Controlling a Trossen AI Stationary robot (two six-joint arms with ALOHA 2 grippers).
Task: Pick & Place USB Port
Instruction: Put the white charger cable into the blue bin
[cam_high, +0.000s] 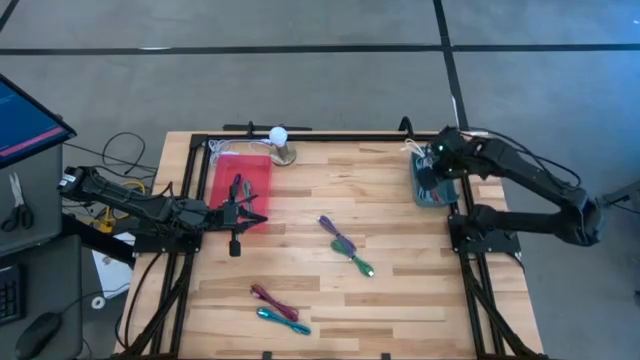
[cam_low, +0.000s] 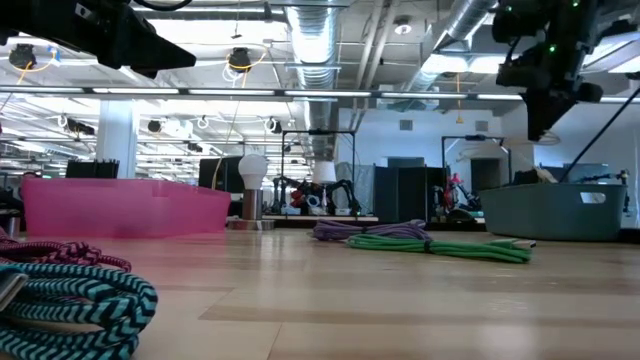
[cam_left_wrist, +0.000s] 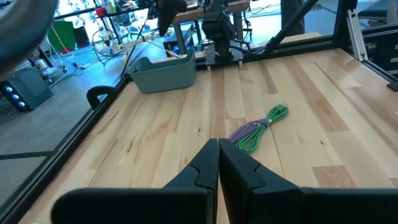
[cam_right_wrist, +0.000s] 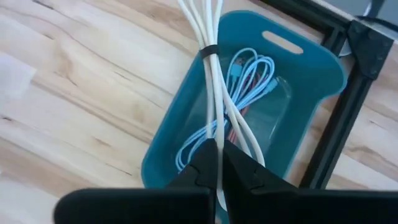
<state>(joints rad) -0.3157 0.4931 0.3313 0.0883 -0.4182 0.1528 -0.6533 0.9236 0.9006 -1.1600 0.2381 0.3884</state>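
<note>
My right gripper (cam_right_wrist: 217, 152) is over the teal bin (cam_right_wrist: 323, 56) at the table's right edge and is shut on a white cable bundle (cam_right_wrist: 208, 74) bound with a black tie. A light blue cable (cam_right_wrist: 249, 74) and a red one lie coiled in the bin. My left gripper (cam_left_wrist: 217, 163) is shut and empty, at the near edge of the pink bin (cam_high: 240, 185) on the table's left. A purple cable (cam_high: 335, 232) and a green cable (cam_high: 357, 262) lie mid-table. A maroon cable (cam_high: 268, 297) and a teal cable (cam_high: 285, 320) lie near the front edge. My right gripper pinches the white cable bundle between its two fingers at one looped end (cam_right_wrist: 216, 138). The fingers point downward from above and lie along the bundle. The bundle extends away from the fingertips over the bin's inside; its far end runs out of the wrist view.
A lamp with a round white bulb (cam_high: 280, 135) stands at the table's far edge beside the pink bin. A black frame (cam_high: 460, 250) rims the table. Bare wood lies between the two bins and around the loose cables.
</note>
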